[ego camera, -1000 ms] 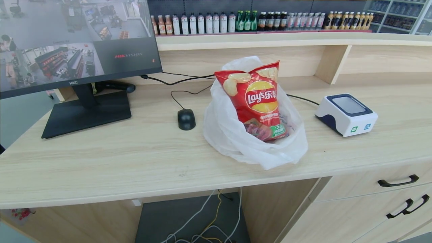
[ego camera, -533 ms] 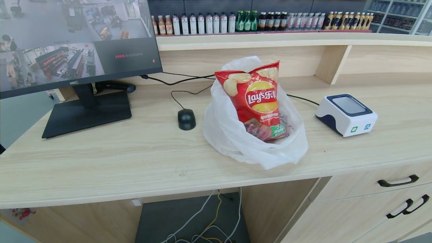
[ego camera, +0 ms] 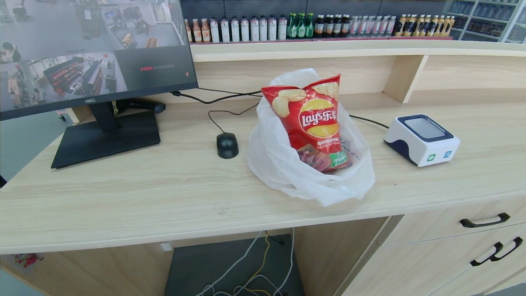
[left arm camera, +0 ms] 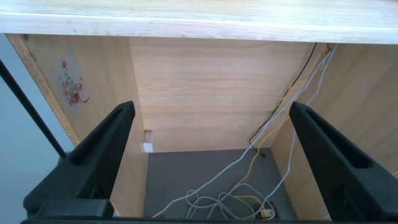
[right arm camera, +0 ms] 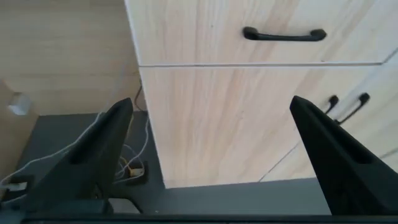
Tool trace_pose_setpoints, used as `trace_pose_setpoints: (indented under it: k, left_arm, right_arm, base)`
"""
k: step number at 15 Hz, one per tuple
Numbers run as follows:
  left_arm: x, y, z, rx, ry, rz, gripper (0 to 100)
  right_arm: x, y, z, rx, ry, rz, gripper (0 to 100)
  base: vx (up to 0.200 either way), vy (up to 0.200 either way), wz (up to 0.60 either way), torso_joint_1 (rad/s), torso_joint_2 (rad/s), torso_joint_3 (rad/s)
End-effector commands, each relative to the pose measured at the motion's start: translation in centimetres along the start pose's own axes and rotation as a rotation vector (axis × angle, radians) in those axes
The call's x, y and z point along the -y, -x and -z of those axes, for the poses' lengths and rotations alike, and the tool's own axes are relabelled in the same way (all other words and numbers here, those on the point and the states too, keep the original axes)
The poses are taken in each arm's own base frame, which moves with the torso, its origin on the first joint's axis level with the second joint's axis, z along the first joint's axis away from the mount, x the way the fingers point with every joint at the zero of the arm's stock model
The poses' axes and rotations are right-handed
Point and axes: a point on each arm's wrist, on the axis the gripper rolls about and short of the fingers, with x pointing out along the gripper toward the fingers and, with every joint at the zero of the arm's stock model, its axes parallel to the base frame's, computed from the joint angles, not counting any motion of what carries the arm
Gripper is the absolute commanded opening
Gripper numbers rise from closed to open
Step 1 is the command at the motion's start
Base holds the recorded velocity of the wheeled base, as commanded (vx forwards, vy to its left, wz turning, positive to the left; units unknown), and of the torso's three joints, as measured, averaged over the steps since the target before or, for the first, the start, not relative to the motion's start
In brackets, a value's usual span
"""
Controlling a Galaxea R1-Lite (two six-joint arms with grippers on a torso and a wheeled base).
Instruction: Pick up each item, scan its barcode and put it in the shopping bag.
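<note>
1. Chip bag (ego camera: 312,123), red, stands upright inside the white shopping bag (ego camera: 279,164), with its top half poking above the bag's rim.
2. The shopping bag sits on the wooden counter (ego camera: 164,193), near the front edge and slumped open.
3. A black mouse (ego camera: 227,145) lies just beside the shopping bag on its left, not touching it. Its cord runs back toward the monitor (ego camera: 90,49), which stands at the far left.
4. A white and blue scanner (ego camera: 421,139) sits near the bag on its right, apart from it. A dark cable runs from the scanner and passes behind the bag.
5. A row of bottles (ego camera: 320,25) lines the shelf behind the counter.
6. The left gripper (left arm camera: 211,107) hangs below the counter top with its fingers spread wide and nothing between them. It faces the leg space, where loose wires (left arm camera: 249,180) lie.
7. The right gripper (right arm camera: 211,102) is likewise released and holds nothing. It faces the drawer front (right arm camera: 249,93) with its black handle (right arm camera: 284,35).
</note>
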Motion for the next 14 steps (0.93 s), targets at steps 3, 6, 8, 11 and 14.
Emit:
trace_pose_setpoints:
  k: [3, 6, 8, 11, 14]
  left_arm:
    - [0.0, 0.0, 0.0, 0.001, 0.0, 0.0, 100]
    - [0.0, 0.0, 0.0, 0.001, 0.003, -0.002, 100]
    - [0.0, 0.0, 0.0, 0.001, 0.003, -0.002, 100]
    - [0.0, 0.0, 0.0, 0.001, 0.003, -0.002, 100]
    - [0.0, 0.0, 0.0, 0.001, 0.002, 0.0, 100]
  right_arm:
    - [-0.1, 0.8, 0.2, 0.078, -0.045, 0.113, 100]
    - [-0.2, 0.8, 0.7, 0.172, -0.126, 0.083, 100]
    - [-0.3, 0.8, 0.7, 0.182, -0.137, 0.024, 100]
    - [-0.6, 0.8, 0.9, 0.164, -0.1, -0.086, 100]
    - [-0.7, 0.7, 1.2, 0.135, -0.065, -0.102, 100]
  base:
    - [0.0, 0.0, 0.0, 0.0, 0.0, 0.0]
    - [0.0, 0.0, 0.0, 0.0, 0.0, 0.0]
    - [0.0, 0.0, 0.0, 0.0, 0.0, 0.0]
    - [0.0, 0.0, 0.0, 0.0, 0.0, 0.0]
    - [0.0, 0.0, 0.0, 0.0, 0.0, 0.0]
